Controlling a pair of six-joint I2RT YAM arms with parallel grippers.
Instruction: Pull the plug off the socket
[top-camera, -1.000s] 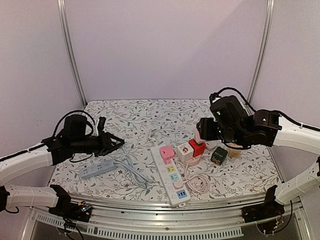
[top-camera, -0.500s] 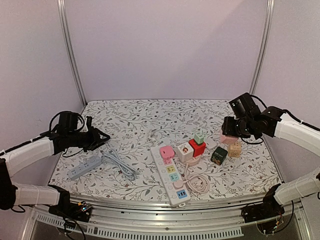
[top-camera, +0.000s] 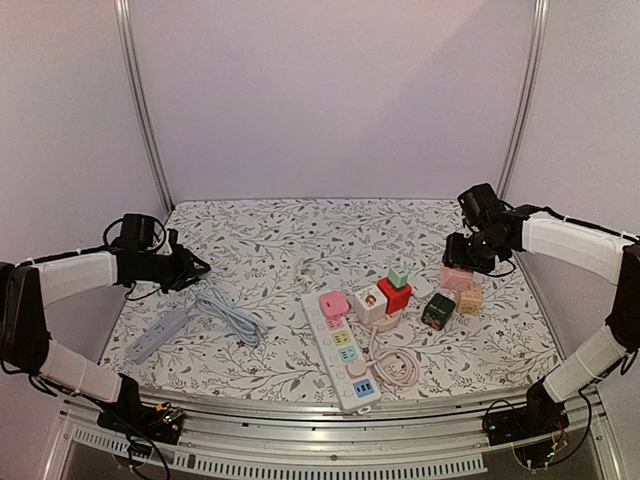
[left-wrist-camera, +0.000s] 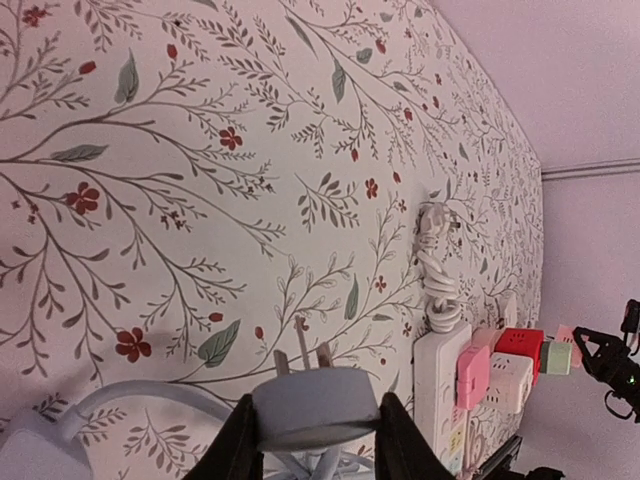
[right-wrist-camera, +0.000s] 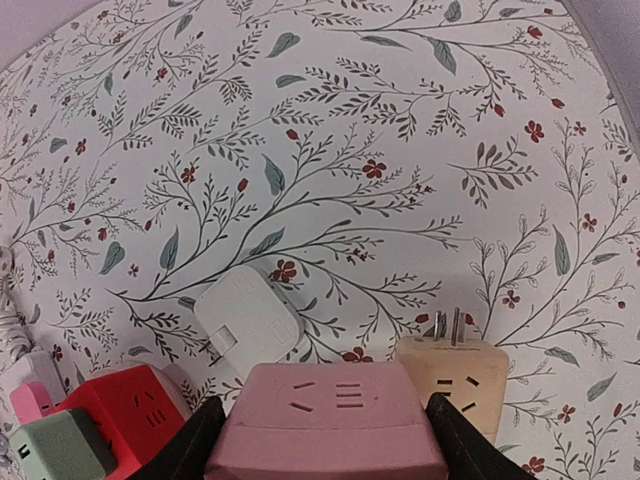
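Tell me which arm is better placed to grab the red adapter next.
Right, probably. The right tool, gripping a pink adapter, hangs close to the red adapter; the left tool holds the grey plug much farther away.

surface (top-camera: 300, 230): white cloth printed with thin dark branches, grey-green leaves and small red flowers. 
By the left edge: grey-blue strip (top-camera: 155, 335), grey-blue cable (top-camera: 225, 318), grey-blue plug (left-wrist-camera: 315, 408) with grey metal prongs; left claw (left-wrist-camera: 312, 435) black. 
Near the front edge: white strip (top-camera: 342, 350) with pink, yellow, green and blue socket panels, pink plug (top-camera: 334, 304) on it, pink cord (top-camera: 395, 368). 
Toward the right edge: white cube (top-camera: 371, 301) with a red mark on top, red cube (top-camera: 394, 294), pale green cube (top-camera: 398, 275), dark green cube (top-camera: 438, 310), beige cube (top-camera: 468, 298), pink cube (right-wrist-camera: 330, 420), white adapter (right-wrist-camera: 248, 322). 
right claw (right-wrist-camera: 325, 445) black. 
arms (top-camera: 575, 240) white with black joints. 
walls (top-camera: 330, 100) pale lilac.
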